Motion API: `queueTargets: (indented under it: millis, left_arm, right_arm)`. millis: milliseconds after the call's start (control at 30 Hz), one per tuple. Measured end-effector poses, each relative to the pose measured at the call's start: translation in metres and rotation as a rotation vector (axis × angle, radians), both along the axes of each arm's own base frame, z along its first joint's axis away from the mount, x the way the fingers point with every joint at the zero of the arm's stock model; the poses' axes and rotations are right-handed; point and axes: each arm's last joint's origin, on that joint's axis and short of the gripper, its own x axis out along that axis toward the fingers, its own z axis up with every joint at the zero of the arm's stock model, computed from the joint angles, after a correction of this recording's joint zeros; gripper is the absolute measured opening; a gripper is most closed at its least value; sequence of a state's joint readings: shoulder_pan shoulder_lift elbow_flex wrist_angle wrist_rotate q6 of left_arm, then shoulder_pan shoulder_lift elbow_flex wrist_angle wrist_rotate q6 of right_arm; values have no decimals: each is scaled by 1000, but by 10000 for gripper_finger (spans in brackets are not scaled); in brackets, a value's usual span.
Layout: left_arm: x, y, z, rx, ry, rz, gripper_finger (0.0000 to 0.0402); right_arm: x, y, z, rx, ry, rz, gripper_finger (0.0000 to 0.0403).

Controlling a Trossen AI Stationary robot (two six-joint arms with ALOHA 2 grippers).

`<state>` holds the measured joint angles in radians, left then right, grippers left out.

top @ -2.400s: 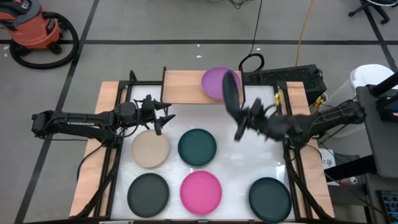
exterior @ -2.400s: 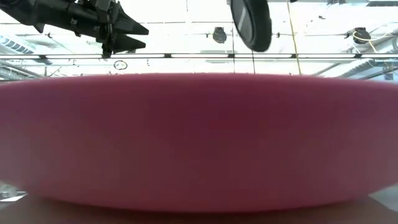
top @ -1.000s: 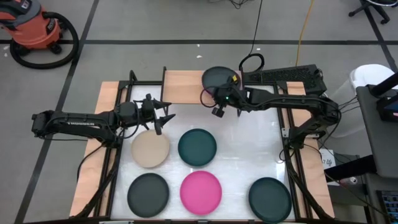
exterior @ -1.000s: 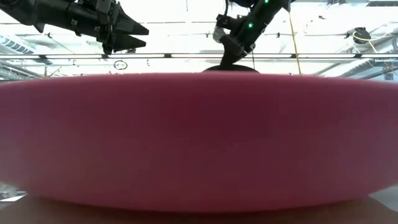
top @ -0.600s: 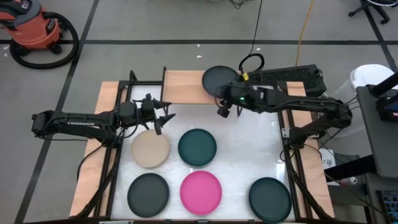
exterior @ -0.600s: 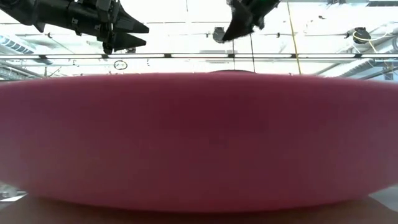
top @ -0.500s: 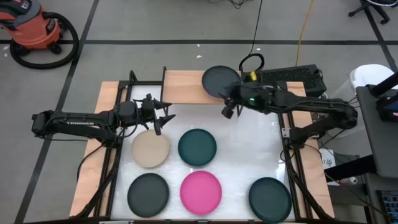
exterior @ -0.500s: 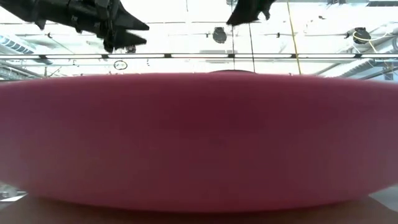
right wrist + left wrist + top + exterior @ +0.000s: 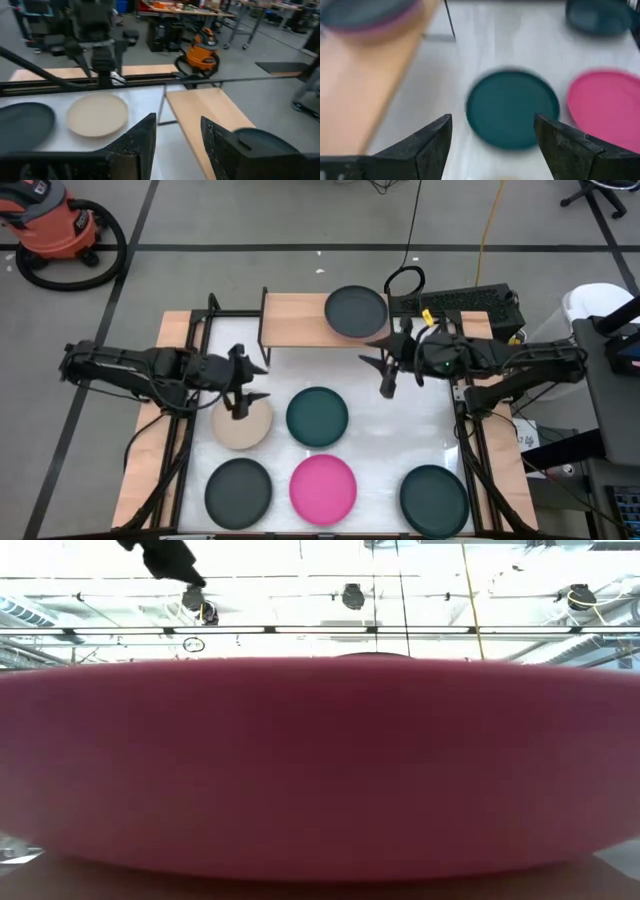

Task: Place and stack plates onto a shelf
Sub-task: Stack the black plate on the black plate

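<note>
A charcoal plate point(image 9: 355, 311) lies on a purple plate, whose rim shows in the left wrist view point(image 9: 395, 22), at the right end of the wooden shelf point(image 9: 295, 320). On the white table lie a beige plate point(image 9: 243, 425), a dark teal plate point(image 9: 317, 416), a charcoal plate point(image 9: 238, 491), a hot pink plate point(image 9: 323, 488) and a second dark teal plate point(image 9: 434, 500). My left gripper point(image 9: 256, 383) is open and empty over the beige plate's far rim. My right gripper point(image 9: 378, 373) is open and empty, right of the shelf's near edge.
The hot pink plate point(image 9: 320, 770) fills the low view. Black frame posts point(image 9: 212, 305) stand at the table's far corners. An orange shop vacuum point(image 9: 60, 225) stands on the floor beyond the far left. Bare tabletop point(image 9: 400, 435) lies between the middle teal plate and the right edge.
My right gripper has drawn back from the charcoal plate on the shelf, toward the table's right and near edges; the plate stays flat on the purple one. My left gripper has gone toward the near edge, over the beige plate's far rim, and has tipped downward.
</note>
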<state>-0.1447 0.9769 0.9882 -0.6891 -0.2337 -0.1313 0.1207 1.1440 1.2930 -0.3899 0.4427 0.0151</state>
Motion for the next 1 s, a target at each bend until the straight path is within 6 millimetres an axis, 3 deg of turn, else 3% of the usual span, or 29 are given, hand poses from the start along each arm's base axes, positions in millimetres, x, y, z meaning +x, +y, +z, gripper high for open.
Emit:
queueTargets:
  millis: [267,467,600,733,1000]
  left_arm:
    - [3,-39,-30,-185,285,-94,282]
    - [9,-98,-67,-59,498,-322,282]
    - [14,-126,-91,0,568,-404,282]
    - [27,-140,-111,54,575,-480,282]
    - [49,-146,-137,46,591,-577,282]
  right_arm:
    - [9,15,-6,-7,16,58,139]
    - [8,17,-6,-5,15,64,139]
    - [8,17,-6,1,14,62,139]
    - [8,17,-6,14,9,58,139]
    - [8,20,-7,61,-7,55,139]
